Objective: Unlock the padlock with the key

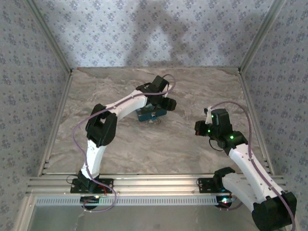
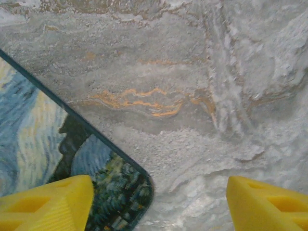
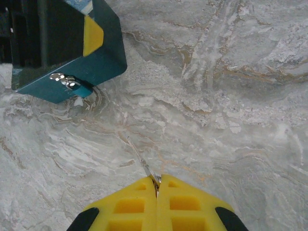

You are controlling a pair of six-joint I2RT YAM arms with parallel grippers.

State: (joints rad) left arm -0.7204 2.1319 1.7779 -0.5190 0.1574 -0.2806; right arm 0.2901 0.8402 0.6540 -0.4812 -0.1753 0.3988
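Progress looked early: right gripper (image 3: 157, 180) pinched the key (image 3: 143, 164) but sat well apart from the tiny padlock (image 3: 72, 84) fronting the painted box (image 3: 103, 62), left gripper (image 2: 159, 207) splayed empty above its corner, nothing unlocked yet.

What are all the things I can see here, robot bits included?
box: one, teal with a blue-and-yellow painted lid, mid-table
padlock: one, tiny, bluish with a silvery shackle, on the box's teal side
key: one, thin, silvery, pinched in the right gripper
table: one, grey marbled with orange veins
walls: three, pale patterned, around the table
left gripper: one, yellow fingers, open, one finger above the box's corner
right gripper: one, yellow fingers, shut on the key, apart from the box
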